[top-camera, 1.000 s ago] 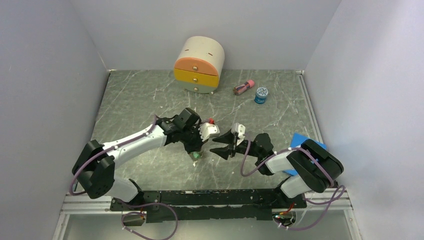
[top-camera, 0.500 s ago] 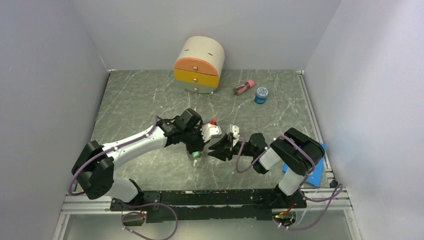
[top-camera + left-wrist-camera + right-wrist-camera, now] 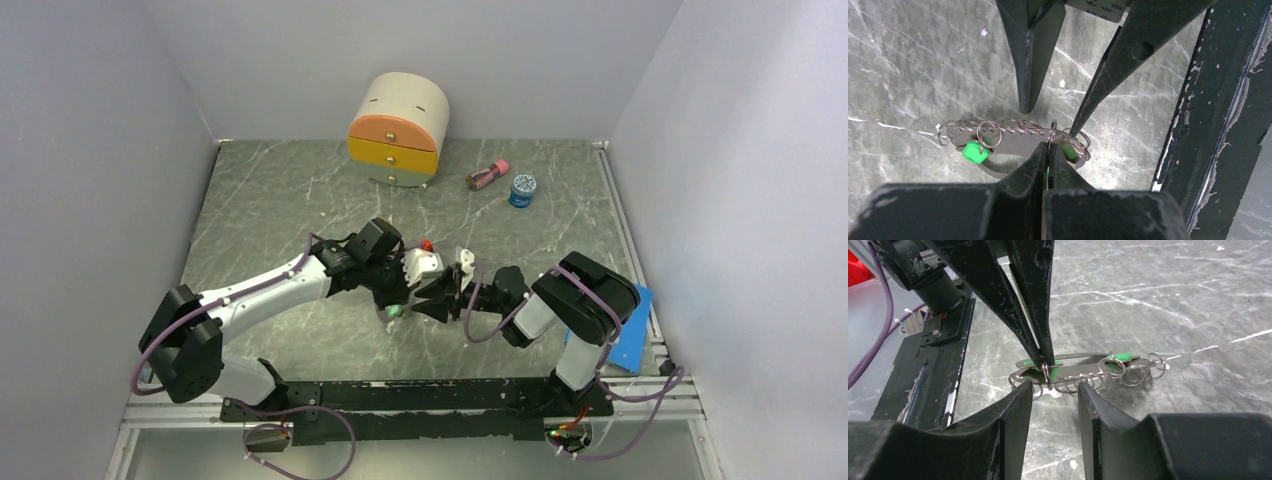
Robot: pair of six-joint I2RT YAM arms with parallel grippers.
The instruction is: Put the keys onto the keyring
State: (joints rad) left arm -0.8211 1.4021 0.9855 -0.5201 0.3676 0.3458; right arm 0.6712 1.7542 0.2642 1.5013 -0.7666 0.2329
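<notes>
- Right now the left gripper (image 3: 1048, 145) pinches the keyring (image 3: 1052, 134) flat on the table (image 3: 908, 65), fingers together on it.
- Ideally the right gripper (image 3: 1054, 392), fingers apart, closes gently on the chain (image 3: 1108, 376) beside the green keys (image 3: 974, 151).

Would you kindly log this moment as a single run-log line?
left gripper: shut on keyring | right gripper: open, beside keyring | keys: green heads on table, by ring chain | threading: not yet visible
</notes>
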